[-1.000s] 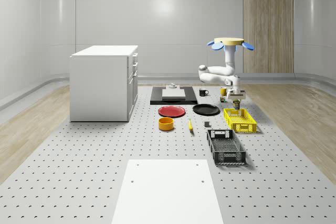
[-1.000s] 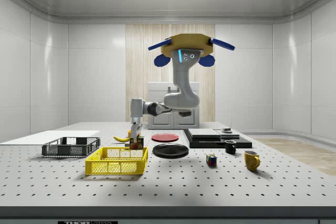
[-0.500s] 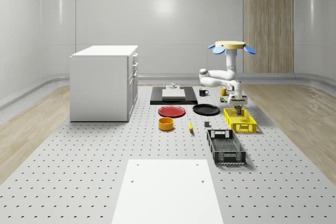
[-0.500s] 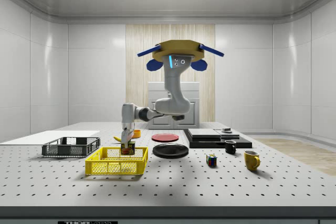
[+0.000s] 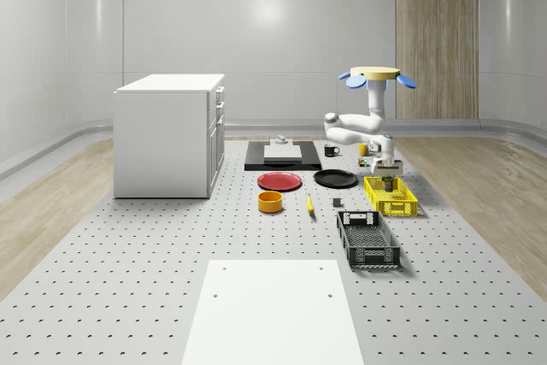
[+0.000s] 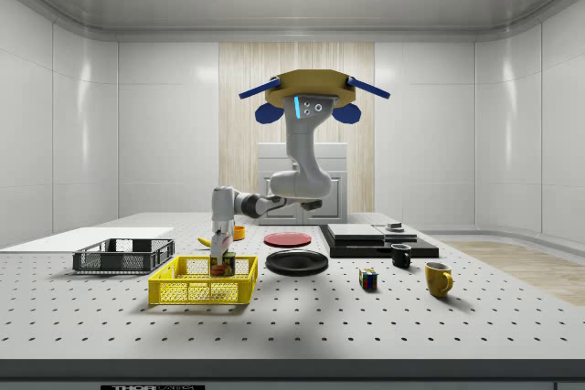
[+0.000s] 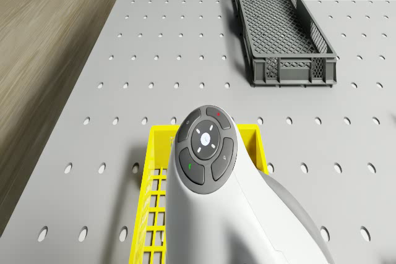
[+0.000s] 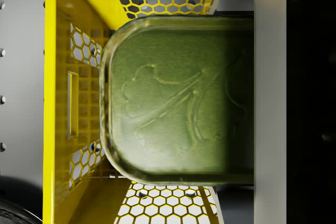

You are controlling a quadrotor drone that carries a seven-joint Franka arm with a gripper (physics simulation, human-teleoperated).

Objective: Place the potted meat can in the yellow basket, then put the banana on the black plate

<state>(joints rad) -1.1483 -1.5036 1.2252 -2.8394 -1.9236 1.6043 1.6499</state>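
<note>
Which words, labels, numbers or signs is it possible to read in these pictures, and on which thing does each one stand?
None can be read.
Potted meat can, in the gripper inside the yellow basket: label too small.
Its lid: an embossed leaf pattern, no letters.
Side view's lower edge: text cut off.

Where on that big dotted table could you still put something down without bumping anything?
Plenty of bare table lies in front of the white cabinet and around the white mat. It is crowded from the red plate across to the yellow basket, where the hand lowers the potted meat can.
</note>
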